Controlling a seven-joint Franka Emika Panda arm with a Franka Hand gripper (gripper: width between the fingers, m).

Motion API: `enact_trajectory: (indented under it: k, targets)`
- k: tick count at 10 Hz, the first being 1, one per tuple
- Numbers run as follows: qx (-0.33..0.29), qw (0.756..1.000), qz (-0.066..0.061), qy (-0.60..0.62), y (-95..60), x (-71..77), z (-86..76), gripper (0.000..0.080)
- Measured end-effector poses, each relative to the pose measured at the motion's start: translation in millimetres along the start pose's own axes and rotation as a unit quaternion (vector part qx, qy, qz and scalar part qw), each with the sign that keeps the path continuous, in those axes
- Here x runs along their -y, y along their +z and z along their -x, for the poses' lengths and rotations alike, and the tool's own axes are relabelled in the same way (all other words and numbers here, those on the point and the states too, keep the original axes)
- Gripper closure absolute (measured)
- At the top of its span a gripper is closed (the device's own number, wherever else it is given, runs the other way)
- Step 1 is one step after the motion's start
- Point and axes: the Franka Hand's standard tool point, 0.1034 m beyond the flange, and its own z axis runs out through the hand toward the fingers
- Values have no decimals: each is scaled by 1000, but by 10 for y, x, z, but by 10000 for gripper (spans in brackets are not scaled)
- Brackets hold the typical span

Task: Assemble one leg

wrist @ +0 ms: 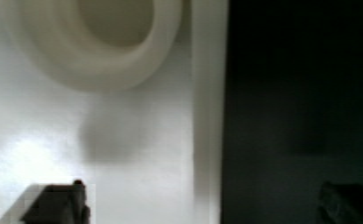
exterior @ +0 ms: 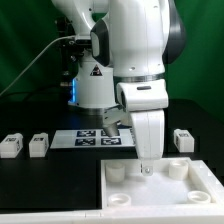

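Observation:
Three legs, small white tagged blocks, lie on the dark table in the exterior view: two at its left (exterior: 11,146) (exterior: 39,144) and one at its right (exterior: 183,139). My gripper (exterior: 148,163) points straight down over the far edge of the large flat white square piece (exterior: 160,190), between two of its round corner sockets (exterior: 117,172) (exterior: 176,168). In the wrist view my gripper (wrist: 204,205) is open and empty. Its dark fingertips (wrist: 53,203) stand wide apart astride the edge of the piece (wrist: 89,140), near one socket (wrist: 116,35).
The marker board (exterior: 95,138) lies behind the square piece at the foot of the robot base. A cable runs along the exterior view's left background. The table surface is dark.

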Motion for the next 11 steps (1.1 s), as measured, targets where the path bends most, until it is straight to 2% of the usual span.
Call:
enact_trajectory:
  k: [2,4,5,6,8,10,11]
  targets:
    - [2,1000,0,11,-39,38,24,151]
    - [4,999,4,49,-175,105,-47,151]
    - [7,996,-1,91,-247,147,-120,151]
    - [16,989,-15,149,-301,201,-208,151]
    - [13,973,-13,232,-329,258,-513,151]
    - [5,927,-12,374,-343,258,-876,151]
    - [-1,902,-15,431,-338,227,-968,151]
